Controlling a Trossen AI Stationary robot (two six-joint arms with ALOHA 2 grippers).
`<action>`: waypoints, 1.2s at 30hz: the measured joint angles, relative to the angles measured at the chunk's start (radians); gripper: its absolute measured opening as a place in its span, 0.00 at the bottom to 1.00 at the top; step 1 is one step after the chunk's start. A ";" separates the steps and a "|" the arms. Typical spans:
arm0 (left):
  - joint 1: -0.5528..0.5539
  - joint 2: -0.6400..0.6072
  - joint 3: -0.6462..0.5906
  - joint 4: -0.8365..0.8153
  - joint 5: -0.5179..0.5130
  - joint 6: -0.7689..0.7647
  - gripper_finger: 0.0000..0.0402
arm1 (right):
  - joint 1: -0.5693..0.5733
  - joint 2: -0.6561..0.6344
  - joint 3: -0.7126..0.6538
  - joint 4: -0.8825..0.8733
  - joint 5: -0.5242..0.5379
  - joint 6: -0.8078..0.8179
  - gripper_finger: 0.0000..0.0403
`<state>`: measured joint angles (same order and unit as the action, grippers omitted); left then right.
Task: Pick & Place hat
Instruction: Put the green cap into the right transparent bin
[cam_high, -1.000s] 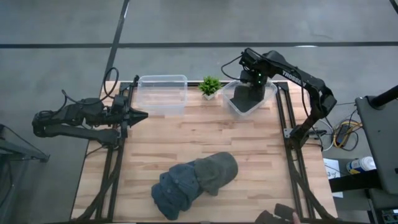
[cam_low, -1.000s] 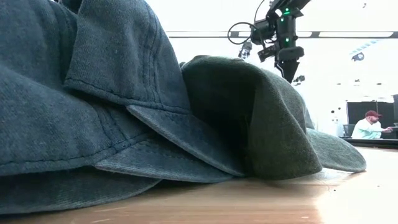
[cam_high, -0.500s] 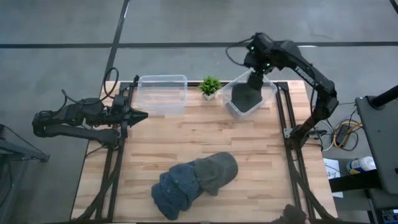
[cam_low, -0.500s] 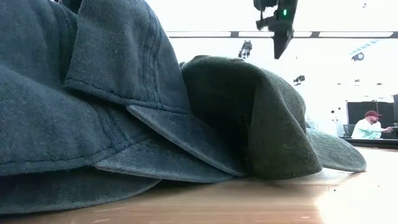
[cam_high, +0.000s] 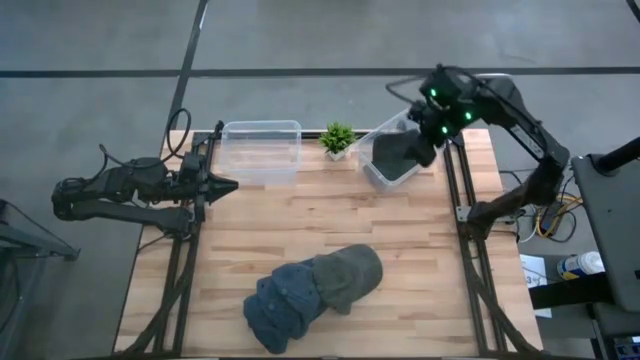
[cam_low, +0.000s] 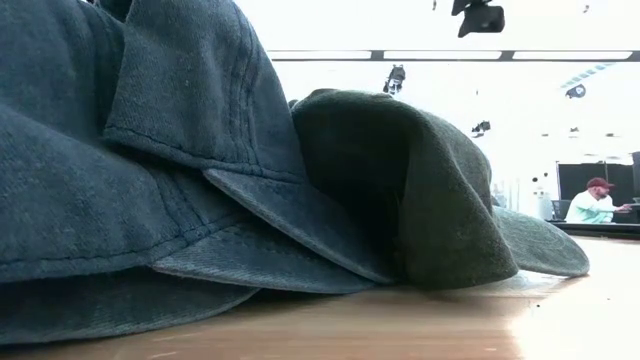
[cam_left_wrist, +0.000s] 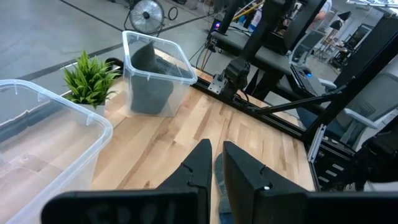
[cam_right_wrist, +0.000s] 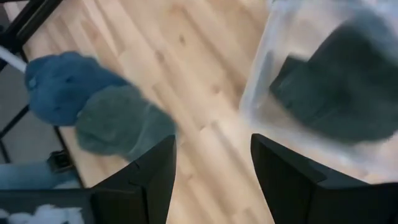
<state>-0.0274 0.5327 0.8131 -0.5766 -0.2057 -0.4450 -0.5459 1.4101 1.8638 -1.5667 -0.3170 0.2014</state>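
A dark hat (cam_high: 396, 152) lies inside the tilted clear bin (cam_high: 378, 172) at the table's far right; it also shows in the right wrist view (cam_right_wrist: 336, 93). My right gripper (cam_right_wrist: 211, 168) is open and empty, high above the bin's right side (cam_high: 428, 135). A pile of blue hats (cam_high: 283, 308) and a grey-green hat (cam_high: 350, 275) lie on the table near its front edge, the grey-green one leaning against the blue ones (cam_low: 420, 190). My left gripper (cam_high: 232, 185) waits shut at the table's left edge, beside an empty clear bin (cam_high: 262, 150).
A small green plant (cam_high: 338, 138) stands between the two bins at the far edge. Bare wooden table (cam_high: 330, 215) lies between the bins and the hat pile. A person sits far off in the room (cam_low: 592, 200).
My right gripper has risen from just above the right bin and gone toward the table's right edge, almost out of the top of the low view. The dark hat stays in the bin. The hat pile has not moved.
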 joint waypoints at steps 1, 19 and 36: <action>0.000 0.000 0.000 0.000 0.004 0.000 0.09 | 0.024 -0.026 -0.034 0.006 0.002 0.037 0.50; 0.000 0.000 0.000 0.000 0.007 0.000 0.09 | 0.422 -0.343 -0.746 0.573 0.020 0.695 0.54; 0.000 0.000 0.000 0.000 0.007 -0.001 0.09 | 0.647 -0.233 -1.298 1.322 0.007 1.001 0.85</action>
<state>-0.0273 0.5327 0.8127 -0.5766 -0.1989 -0.4464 0.1012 1.1769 0.5655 -0.2447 -0.3099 1.2023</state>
